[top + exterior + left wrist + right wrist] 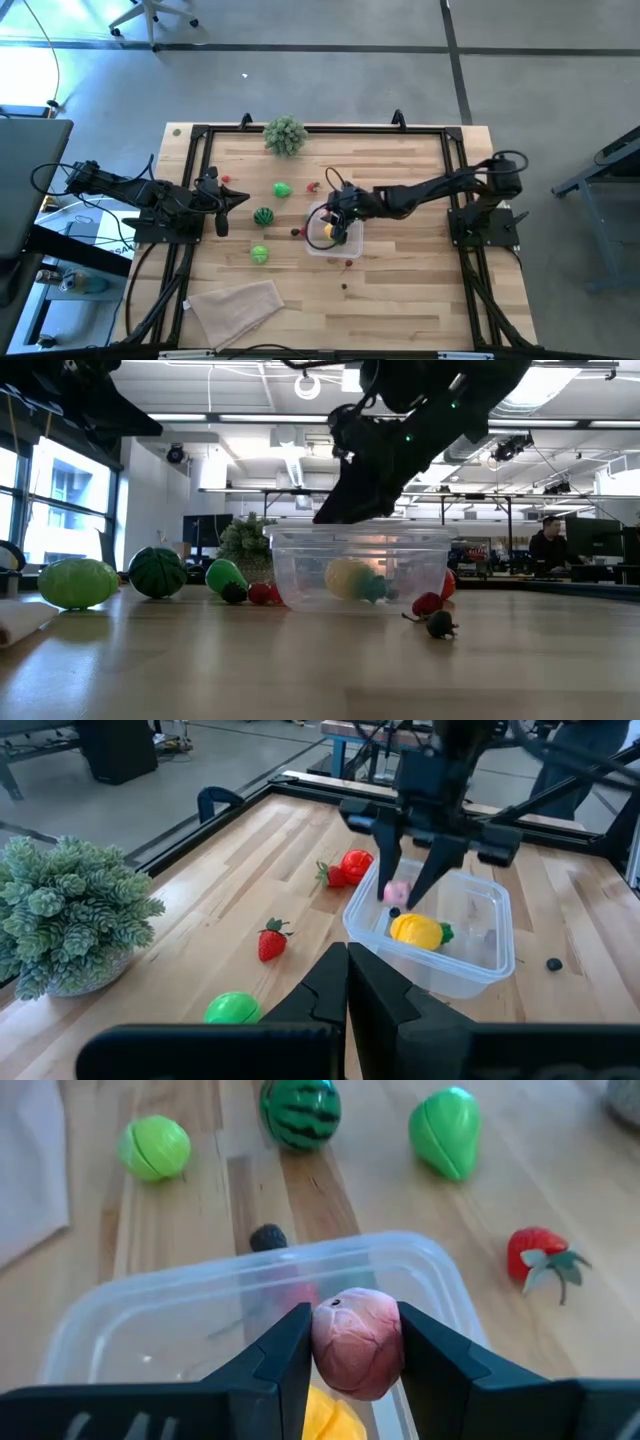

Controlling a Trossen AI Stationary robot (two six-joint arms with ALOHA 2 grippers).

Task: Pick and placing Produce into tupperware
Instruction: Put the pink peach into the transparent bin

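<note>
Produce here is small moulded toy fruit, and it looks light, hard and smooth, so pieces should roll and slip easily if pinched off-centre. The right gripper [352,1342] is clamped on a pink piece [357,1342], a rounded, faintly veined bulb, with one finger on each side of its widest part; that hold looks sound, since a round shape squeezed above or below its middle would likely pop out. It hangs just over the tub [250,1295], at the rim of the far-left part of the container.

The tub is thin clear plastic, rectangular with rounded corners and a rolled lip, probably light enough to skid on the desk [400,290] if bumped. A yellow fruit [416,931] with a green tip already lies inside.

On the pale wooden desk to the left of the tub sit a striped melon ball [263,215], a glossy green pear shape [282,189] and a lime-green ball [259,254]; these bigger rounds would want a grip across the middle. A strawberry [271,941] and a tiny dark berry [267,1237] lie close to the tub, the berry just outside its wall.

The left gripper [347,982] waits at the desk's left edge, fingers pressed together and empty.
</note>
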